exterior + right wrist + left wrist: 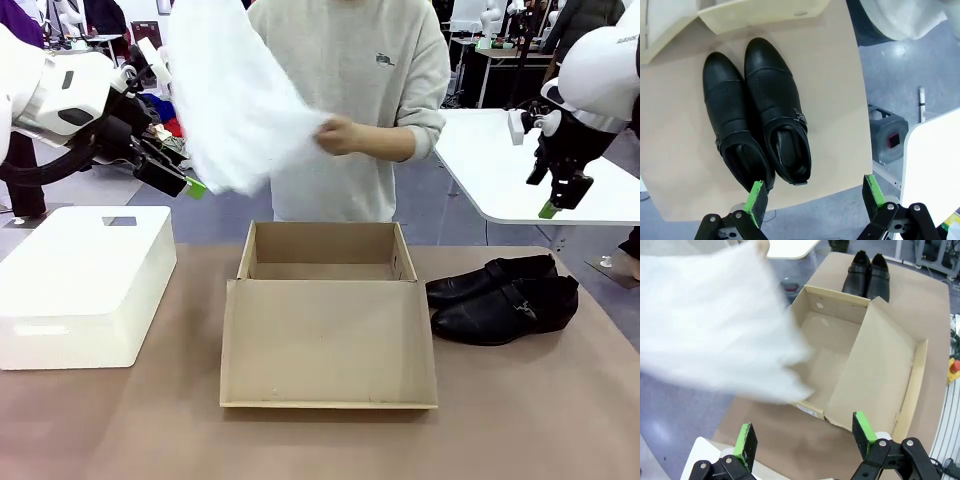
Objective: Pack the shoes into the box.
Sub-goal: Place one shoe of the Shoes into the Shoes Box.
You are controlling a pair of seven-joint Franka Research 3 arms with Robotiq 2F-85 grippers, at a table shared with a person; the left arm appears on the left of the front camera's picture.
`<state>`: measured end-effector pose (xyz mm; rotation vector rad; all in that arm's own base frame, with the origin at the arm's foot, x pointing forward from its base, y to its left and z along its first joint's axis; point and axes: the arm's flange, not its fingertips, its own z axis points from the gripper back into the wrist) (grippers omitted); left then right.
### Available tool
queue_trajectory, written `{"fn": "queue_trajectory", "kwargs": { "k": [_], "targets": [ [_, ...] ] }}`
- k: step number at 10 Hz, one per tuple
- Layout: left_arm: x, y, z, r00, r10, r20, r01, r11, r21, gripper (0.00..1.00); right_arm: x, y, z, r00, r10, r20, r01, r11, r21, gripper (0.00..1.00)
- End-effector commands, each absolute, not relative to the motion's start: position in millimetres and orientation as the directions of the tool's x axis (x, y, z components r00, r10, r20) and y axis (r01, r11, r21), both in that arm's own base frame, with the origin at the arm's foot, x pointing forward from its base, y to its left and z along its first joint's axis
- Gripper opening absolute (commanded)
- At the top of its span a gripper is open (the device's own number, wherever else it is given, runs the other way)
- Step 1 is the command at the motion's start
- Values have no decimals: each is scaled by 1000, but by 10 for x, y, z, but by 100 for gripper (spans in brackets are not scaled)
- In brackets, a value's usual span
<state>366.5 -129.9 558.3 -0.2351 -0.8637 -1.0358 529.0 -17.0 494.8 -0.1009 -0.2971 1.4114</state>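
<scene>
Near the table (520, 420), left fingers (746, 441) and right fingers (756, 199) spread wide, empty.

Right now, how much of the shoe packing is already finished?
Done: the box stands open, its inside bare. In hand: the person's hand holds up white tissue paper; the left gripper and the right gripper are open and empty. Left: both shoes lie on the table beside the box, not packed.

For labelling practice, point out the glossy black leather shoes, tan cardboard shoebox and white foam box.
glossy black leather shoes (772, 100), right wrist view, one shoe's upper.
tan cardboard shoebox (327, 345), front view, flap lid.
white foam box (85, 260), front view, top.
</scene>
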Motion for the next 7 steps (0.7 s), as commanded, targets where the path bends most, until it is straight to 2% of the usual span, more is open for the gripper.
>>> {"fn": "queue_trajectory", "kwargs": {
  "k": [1,7],
  "targets": [
    [3673,-1291,5583,223,-649,728,831,517,206,100,5250,-146,4997,119,982,149,-955,154,-253,100],
    [3673,-1291,5583,223,-649,728,831,517,206,100,5250,-146,4997,119,982,149,-955,154,-253,100]
  ]
}}
